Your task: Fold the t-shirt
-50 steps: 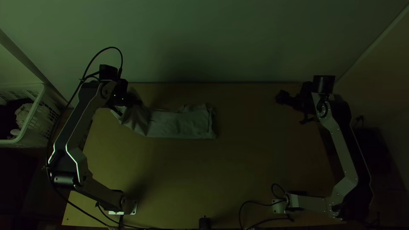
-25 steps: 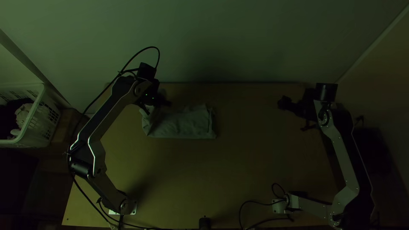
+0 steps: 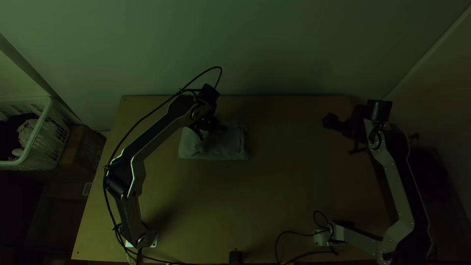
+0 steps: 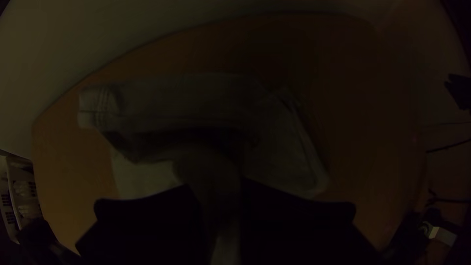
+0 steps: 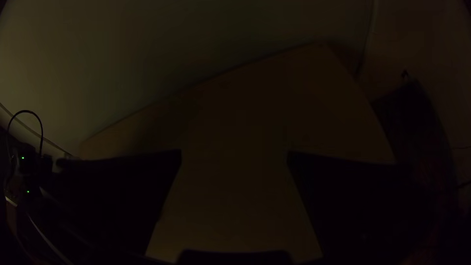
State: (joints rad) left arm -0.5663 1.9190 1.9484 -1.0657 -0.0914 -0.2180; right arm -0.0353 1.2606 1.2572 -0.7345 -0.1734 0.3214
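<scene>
One folded t-shirt [image 3: 226, 148] (part in left tool [image 3: 212, 132])

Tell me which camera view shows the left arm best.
Top view: it shows the left arm from base to tool. The left wrist view shows the tool's two fingers close up, with t-shirt cloth between them. The right wrist view catches the arm's wrist, with two green lights, at one edge.

Table [image 3: 284, 196] shared: one steep high view, two wrist close-ups.
</scene>
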